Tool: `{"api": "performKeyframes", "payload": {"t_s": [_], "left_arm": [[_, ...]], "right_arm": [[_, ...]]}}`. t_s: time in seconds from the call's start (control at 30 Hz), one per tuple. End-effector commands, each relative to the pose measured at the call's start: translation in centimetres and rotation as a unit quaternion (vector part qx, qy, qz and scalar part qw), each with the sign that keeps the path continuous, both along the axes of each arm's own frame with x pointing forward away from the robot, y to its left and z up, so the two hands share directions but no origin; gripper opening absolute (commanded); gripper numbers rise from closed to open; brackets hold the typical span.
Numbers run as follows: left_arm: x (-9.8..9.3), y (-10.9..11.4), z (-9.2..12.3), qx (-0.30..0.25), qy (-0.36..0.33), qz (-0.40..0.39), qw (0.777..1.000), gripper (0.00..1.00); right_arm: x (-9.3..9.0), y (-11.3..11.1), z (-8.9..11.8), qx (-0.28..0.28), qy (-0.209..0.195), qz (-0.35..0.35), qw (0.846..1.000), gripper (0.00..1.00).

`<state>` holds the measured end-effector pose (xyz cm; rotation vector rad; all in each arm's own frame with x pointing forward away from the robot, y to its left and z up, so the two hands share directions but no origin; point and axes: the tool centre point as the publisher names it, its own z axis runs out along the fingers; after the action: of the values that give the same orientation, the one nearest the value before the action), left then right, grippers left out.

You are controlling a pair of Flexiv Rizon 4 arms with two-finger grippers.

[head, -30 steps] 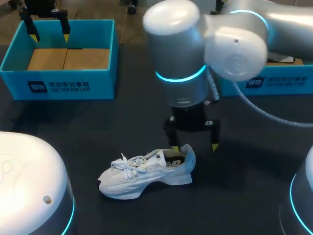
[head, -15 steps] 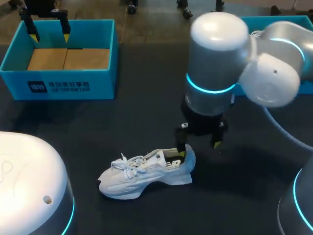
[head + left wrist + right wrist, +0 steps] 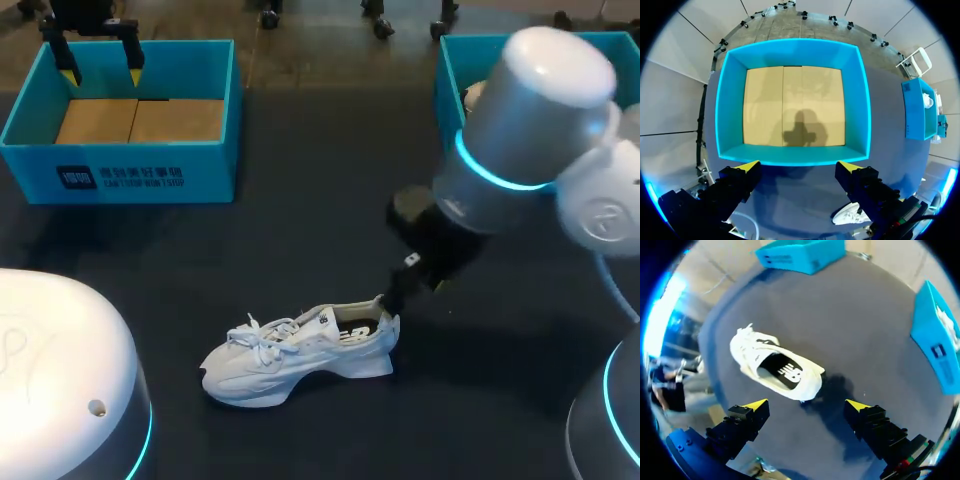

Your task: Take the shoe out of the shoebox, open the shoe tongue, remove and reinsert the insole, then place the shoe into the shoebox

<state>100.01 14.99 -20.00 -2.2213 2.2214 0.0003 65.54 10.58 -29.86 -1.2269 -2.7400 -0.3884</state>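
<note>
A white laced shoe (image 3: 300,352) stands on its sole on the dark table, toe to the left, its dark insole showing in the opening. My right gripper (image 3: 408,292) hangs tilted just behind and above the heel, open, holding nothing. In the right wrist view the shoe (image 3: 775,369) lies just ahead of the open right gripper (image 3: 806,405), nearer one finger. The teal shoebox (image 3: 125,175) stands at the back left. Over its near wall my left gripper (image 3: 100,68) hovers open. In the left wrist view the shoebox (image 3: 730,100) shows a bare cardboard floor ahead of the left gripper (image 3: 799,167).
A second teal box (image 3: 450,70) stands at the back right, partly hidden by my right arm; it appears beside the right gripper in the right wrist view as the second box (image 3: 935,340). My arm bases fill the near corners.
My right arm has swung to the right and tilted, and its gripper has drawn back from straddling the heel to just behind it. The shoe and left arm have not moved.
</note>
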Motion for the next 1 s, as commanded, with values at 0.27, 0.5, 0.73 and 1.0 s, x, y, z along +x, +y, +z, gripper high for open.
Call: {"api": "performKeyframes", "payload": {"t_s": [0.27, 0.5, 0.73, 1.0], "left_arm": [[0.0, 0.0, 0.0, 0.0, 0.0, 0.0, 1.0, 1.0], [0.0, 0.0, 0.0, 0.0, 0.0, 0.0, 1.0, 1.0], [0.0, 0.0, 0.0, 0.0, 0.0, 0.0, 1.0, 1.0], [0.0, 0.0, 0.0, 0.0, 0.0, 0.0, 1.0, 1.0]], "right_arm": [[-0.6, -2.0, 0.2, 0.22, -0.014, 0.18, 0.959, 1.0], [-0.3, -2.9, -0.8, 0.218, -0.048, 0.18, 0.958, 1.0], [-0.9, -4.4, -4.0, 0.192, -0.119, 0.153, 0.962, 1.0], [-0.9, -4.4, -4.0, 0.192, -0.119, 0.153, 0.962, 1.0]]}}
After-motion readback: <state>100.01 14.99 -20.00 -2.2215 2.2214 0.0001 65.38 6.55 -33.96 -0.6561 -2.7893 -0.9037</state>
